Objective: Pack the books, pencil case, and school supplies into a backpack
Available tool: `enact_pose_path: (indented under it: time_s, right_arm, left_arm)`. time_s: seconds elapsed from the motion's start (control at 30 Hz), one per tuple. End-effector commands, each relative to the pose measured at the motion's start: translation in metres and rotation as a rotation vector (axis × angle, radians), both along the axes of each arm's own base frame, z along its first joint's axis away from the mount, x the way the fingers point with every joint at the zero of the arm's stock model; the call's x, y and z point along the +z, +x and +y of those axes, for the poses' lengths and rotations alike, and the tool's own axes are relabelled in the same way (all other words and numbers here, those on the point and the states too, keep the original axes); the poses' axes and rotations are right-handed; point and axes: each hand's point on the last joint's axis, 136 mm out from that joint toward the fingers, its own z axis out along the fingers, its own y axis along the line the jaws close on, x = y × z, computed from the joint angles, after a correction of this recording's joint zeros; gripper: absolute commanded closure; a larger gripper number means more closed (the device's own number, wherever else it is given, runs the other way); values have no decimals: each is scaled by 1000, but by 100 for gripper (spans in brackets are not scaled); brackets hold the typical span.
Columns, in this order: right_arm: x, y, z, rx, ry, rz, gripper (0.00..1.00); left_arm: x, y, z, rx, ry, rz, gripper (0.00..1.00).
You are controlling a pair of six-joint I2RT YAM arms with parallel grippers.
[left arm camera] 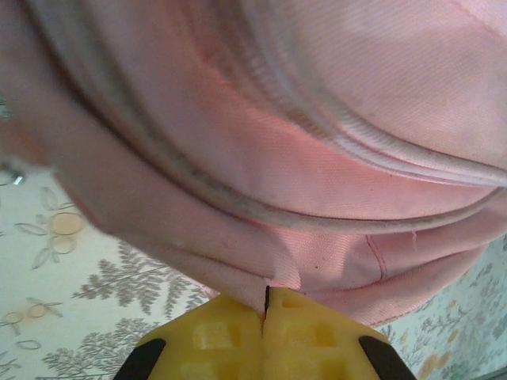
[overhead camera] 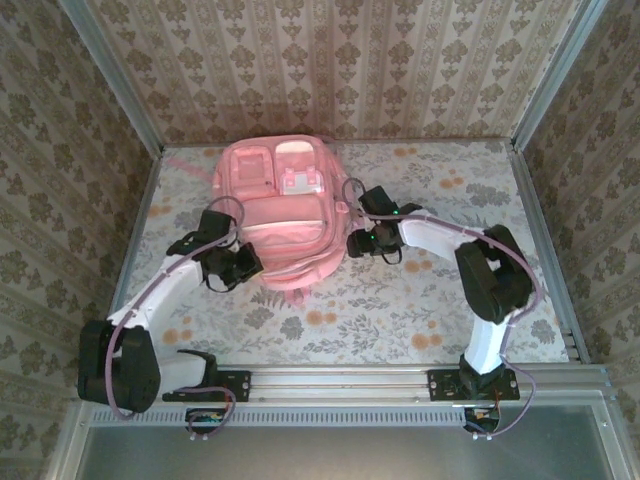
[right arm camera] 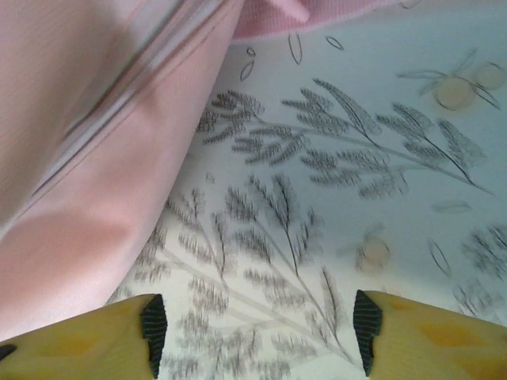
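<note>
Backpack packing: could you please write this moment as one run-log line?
backpack: lying on floral table | left gripper: shut, pinching backpack fabric | right gripper: open, empty, beside backpack

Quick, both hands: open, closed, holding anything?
Left hand: closed, pinching the backpack fabric.
Right hand: open, empty, beside the backpack.

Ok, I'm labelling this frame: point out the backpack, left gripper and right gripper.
backpack (overhead camera: 285, 235), top view, front panel
left gripper (left arm camera: 266, 297), left wrist view, between shut fingertips
right gripper (right arm camera: 257, 328), right wrist view, between open fingertips
</note>
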Motion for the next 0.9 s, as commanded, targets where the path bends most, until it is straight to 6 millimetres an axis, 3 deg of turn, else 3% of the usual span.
enact_pose_path:
  time_s: [0.0, 0.1, 0.23, 0.4, 0.43, 0.5, 0.57, 0.6, 0.63, 0.67, 0.77, 0.87]
  right_arm:
    - [61, 11, -18, -65, 8, -198, 1]
    - [105, 13, -37, -119, 8, -335, 1]
    - [153, 14, -59, -205, 40, -479, 0]
    - [184, 13, -69, -230, 91, -577, 0]
    - [188, 12, -71, -236, 94, -588, 0]
    - [192, 11, -77, -251, 92, -603, 0]
    - [196, 10, -86, -286, 73, -626, 0]
    - [198, 9, -89, -291, 72, -640, 0]
    - [200, 8, -91, -295, 72, -653, 0]
    - [203, 6, -94, -300, 72, -672, 0]
    - [213, 2, -99, -297, 65, -734, 0]
    - [219, 4, -101, -272, 54, -814, 0]
  left_arm:
    - [22, 17, -31, -101, -25, -104, 100]
    - [26, 21, -60, -218, -34, -146, 100]
    - [22, 10, -112, -472, 5, -175, 100]
    - [12, -10, -162, -679, 21, -199, 98]
    - [12, -13, -168, -710, 25, -213, 86]
    - [16, -14, -168, -728, 52, -249, 62]
    - [34, -12, -165, -722, 36, -337, 47]
    - [49, -11, -163, -715, 15, -396, 34]
    - [64, -10, -160, -707, -5, -447, 4]
    - [81, -9, -158, -708, -25, -505, 0]
    - [129, -5, -141, -694, -20, -673, 0]
    - [161, 19, -96, -521, 86, -803, 0]
